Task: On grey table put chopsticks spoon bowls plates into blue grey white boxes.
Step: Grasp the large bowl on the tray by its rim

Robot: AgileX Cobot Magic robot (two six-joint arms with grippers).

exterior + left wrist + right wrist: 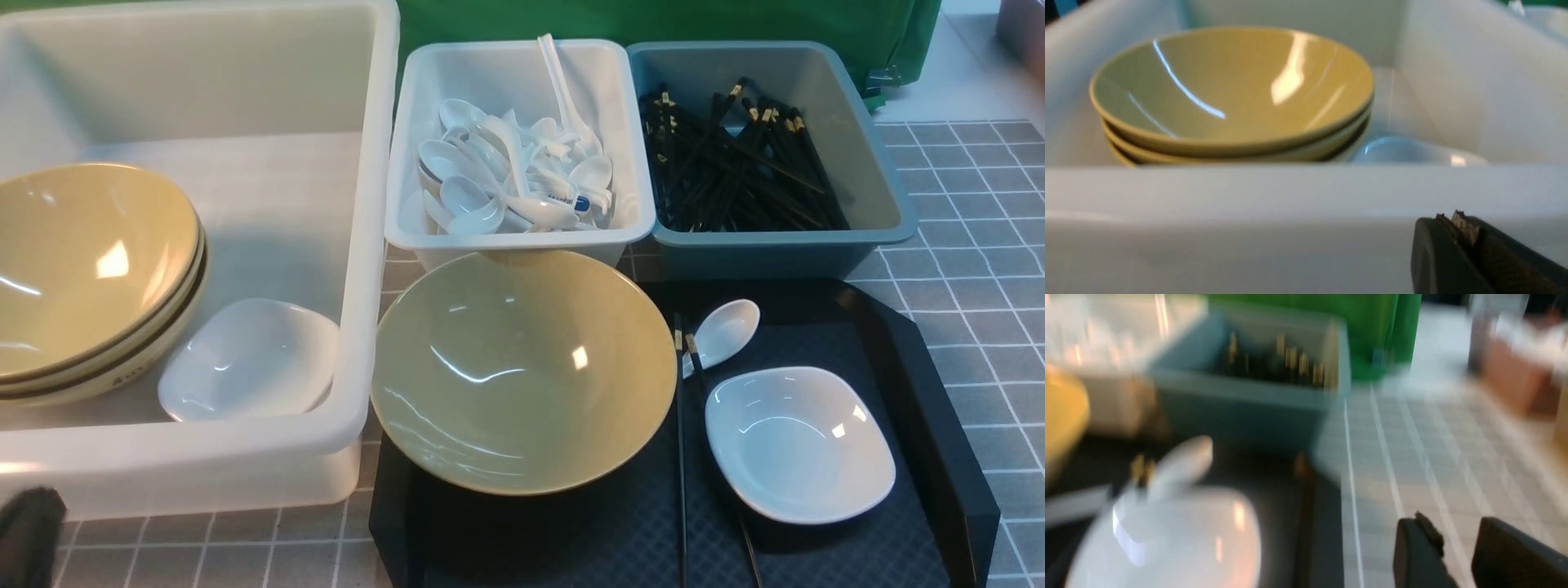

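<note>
On the black tray (922, 392) sit a yellow bowl (522, 367), a white spoon (727, 331), a pair of black chopsticks (680, 457) and a white square plate (796, 441). My left gripper (1449, 218) is shut and empty, low in front of the big white box (1290, 192), which holds stacked yellow bowls (1233, 94) and a small white plate (1408, 151). It shows as a dark shape in the front view's bottom left corner (28, 531). My right gripper (1453, 526) is open and empty over the table, right of the tray and the white plate (1175, 539).
A small white box (522, 139) holds several white spoons. A blue-grey box (767, 147) holds several black chopsticks. The big white box (359, 245) stands just left of the tray. Green cloth (653, 20) hangs behind the boxes. Grey gridded table (980, 269) lies to the right.
</note>
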